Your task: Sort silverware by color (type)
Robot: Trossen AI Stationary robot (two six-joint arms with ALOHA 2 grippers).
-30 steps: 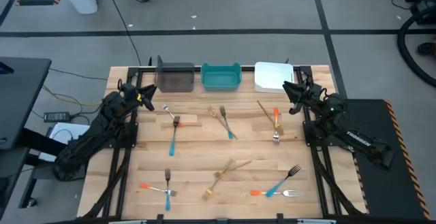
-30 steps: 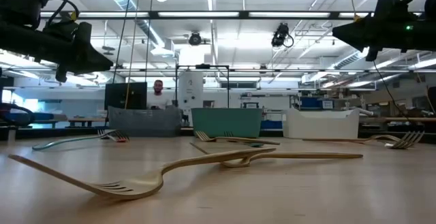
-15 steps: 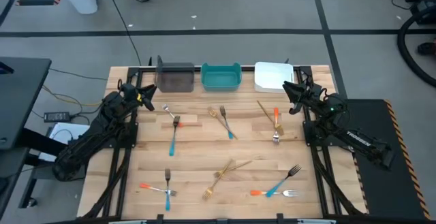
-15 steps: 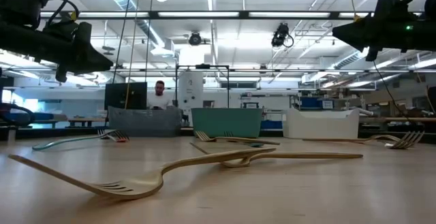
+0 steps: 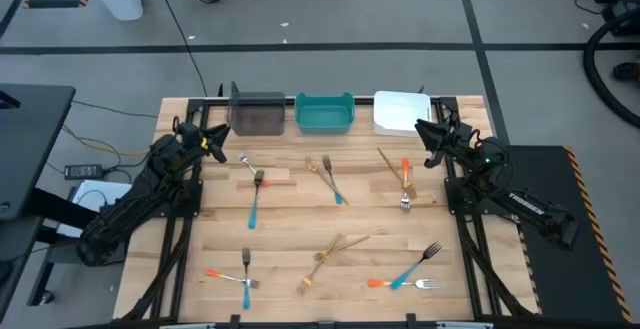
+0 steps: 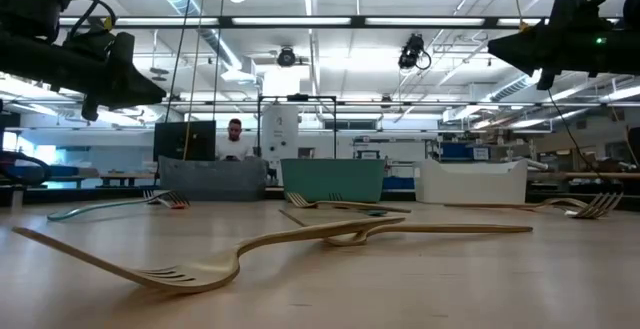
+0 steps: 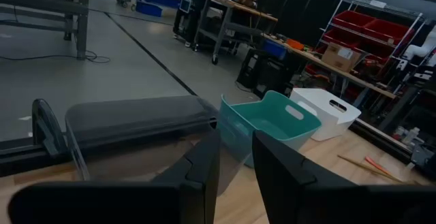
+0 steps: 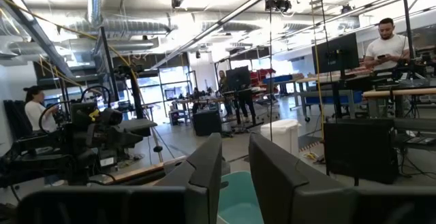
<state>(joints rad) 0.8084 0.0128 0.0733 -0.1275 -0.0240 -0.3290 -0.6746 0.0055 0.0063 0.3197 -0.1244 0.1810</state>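
Several forks lie flat and scattered on the wooden table point(image 5: 300, 219). A blue-handled fork point(image 5: 255, 201) is left of centre. A gold and a blue one cross point(image 5: 329, 178). An orange-handled and a gold one lie together point(image 5: 404, 181). Two gold forks cross point(image 5: 329, 254) near the front and also show in the low view point(image 6: 300, 237). Orange and blue pairs lie at the near left point(image 5: 238, 275) and near right point(image 5: 408, 275). My left gripper point(image 5: 216, 148) hovers at the far left, narrowly open. My right gripper point(image 5: 421, 135) hovers at the far right, narrowly open. Both hold nothing.
Three bins stand in a row along the far edge: grey point(image 5: 257, 113), teal point(image 5: 324, 113) and white point(image 5: 401, 110). The arms' frames run down both sides of the table. People stand in the room beyond the table point(image 6: 234, 139).
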